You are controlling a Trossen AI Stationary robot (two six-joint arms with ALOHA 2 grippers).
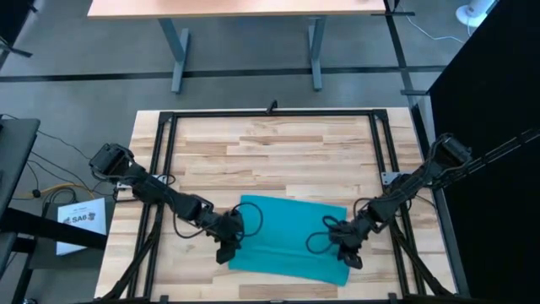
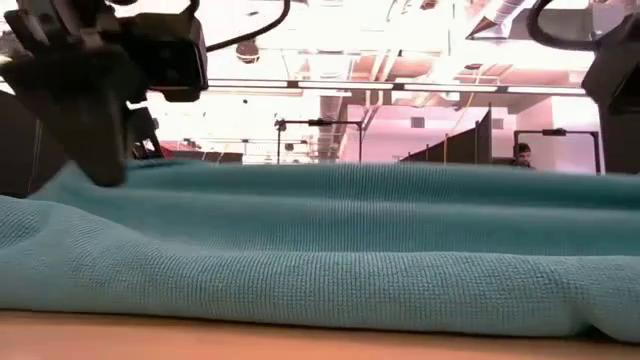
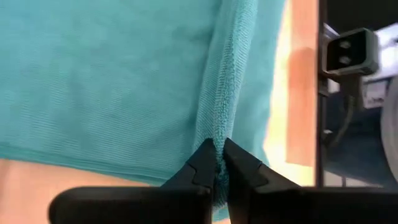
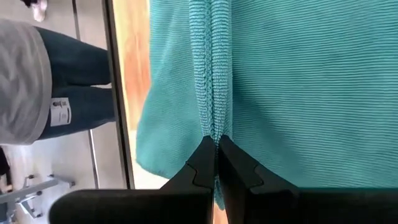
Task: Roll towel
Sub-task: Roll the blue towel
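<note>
The teal towel [image 1: 291, 241] lies on the near half of the wooden table [image 1: 278, 152], and it fills the low view [image 2: 320, 260] as a soft, humped layer. At the towel's left side, close to its near end, my left gripper [image 1: 226, 249] is shut on the cloth. My right gripper [image 1: 348, 253] is shut on the cloth at the towel's right side. In each wrist view a raised ridge of cloth runs away from the fingertips. My left gripper pinches a raised ridge of the towel [image 3: 219, 134] between its two fingertips, slanting down from the table's left. The ridge runs on along the line of the fingers. How many layers are held, I cannot tell. Part of the towel stays on the table. My right gripper pinches a like ridge of the towel [image 4: 214, 124] between its two fingertips, slanting down from the table's right. The ridge runs straight away along the fingers. How many layers are held, I cannot tell. The cloth on either side is raised near the fingertips.
A black metal frame [image 1: 169, 152] runs along the table's sides and far edge. Bare wood lies beyond the towel toward the far edge. A person in a grey top and jeans [image 4: 43, 81] stands beside the table. A small camera [image 3: 349, 51] sits at the table's edge.
</note>
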